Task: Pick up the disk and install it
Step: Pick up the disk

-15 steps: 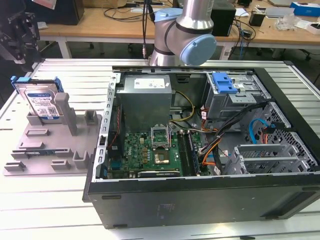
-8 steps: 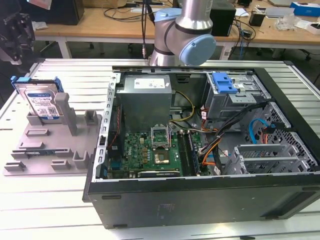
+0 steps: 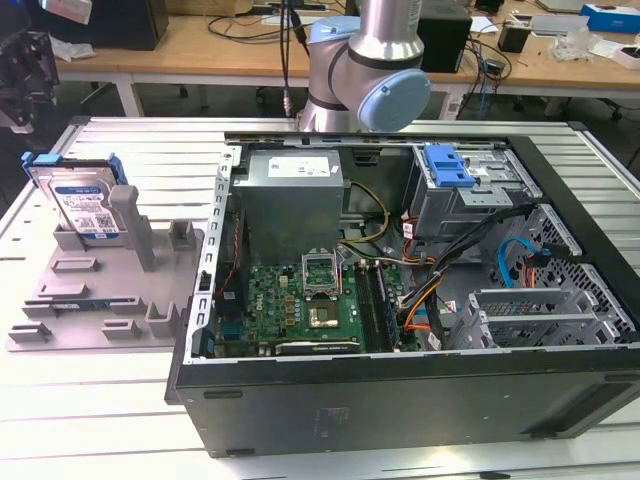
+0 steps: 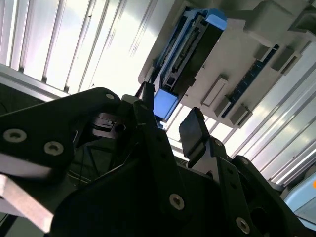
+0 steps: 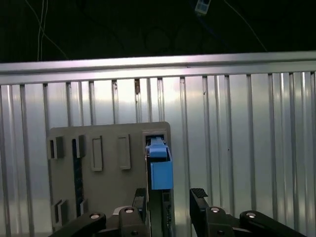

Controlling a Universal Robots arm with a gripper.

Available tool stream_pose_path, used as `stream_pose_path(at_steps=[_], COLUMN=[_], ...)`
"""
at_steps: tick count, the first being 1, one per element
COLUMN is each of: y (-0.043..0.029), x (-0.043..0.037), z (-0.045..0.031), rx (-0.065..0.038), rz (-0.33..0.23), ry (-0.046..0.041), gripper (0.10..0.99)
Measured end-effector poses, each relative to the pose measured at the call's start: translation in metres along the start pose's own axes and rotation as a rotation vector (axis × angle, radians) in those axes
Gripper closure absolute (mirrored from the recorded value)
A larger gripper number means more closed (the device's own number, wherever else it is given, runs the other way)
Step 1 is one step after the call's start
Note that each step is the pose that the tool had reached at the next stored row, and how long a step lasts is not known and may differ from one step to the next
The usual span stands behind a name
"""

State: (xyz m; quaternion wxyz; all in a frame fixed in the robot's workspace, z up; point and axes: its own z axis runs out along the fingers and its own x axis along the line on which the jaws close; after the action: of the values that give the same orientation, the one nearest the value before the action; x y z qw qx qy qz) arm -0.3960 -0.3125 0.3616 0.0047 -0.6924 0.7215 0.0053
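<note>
Claw: black two-finger gripper is partly open and holds nothing, lined up over the disk's edge.
Disk: silver-grey rectangular disk in a blue plastic bracket stands upright, with its top edge free for grasping.
Stand: grey plastic slotted stand props the disk up.
Case: open black metal computer case lies beside the stand, and the disk is not yet inside.

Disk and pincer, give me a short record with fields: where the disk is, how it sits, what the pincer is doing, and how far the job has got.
disk: stands on edge in the grey holder, blue frame around it
holder place: on the slatted table, at the exterior view's left of the computer case
pincer: open, fingers apart, with the disk's blue frame between them in both wrist views
grip: none yet
computer case: lid off, insides showing
job: disk not yet installed
</note>
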Motion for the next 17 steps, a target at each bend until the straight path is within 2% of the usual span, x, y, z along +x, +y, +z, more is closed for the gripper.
stream_pose_path(at_steps=[5, 17], y=[0.0014, 0.0023], x=[0.0002, 0.0003], z=[0.0058, 0.0175], rx=[-0.011, -0.011], rz=[-0.055, -0.052], ry=[0.0004, 0.0003], gripper=[0.604, 0.604])
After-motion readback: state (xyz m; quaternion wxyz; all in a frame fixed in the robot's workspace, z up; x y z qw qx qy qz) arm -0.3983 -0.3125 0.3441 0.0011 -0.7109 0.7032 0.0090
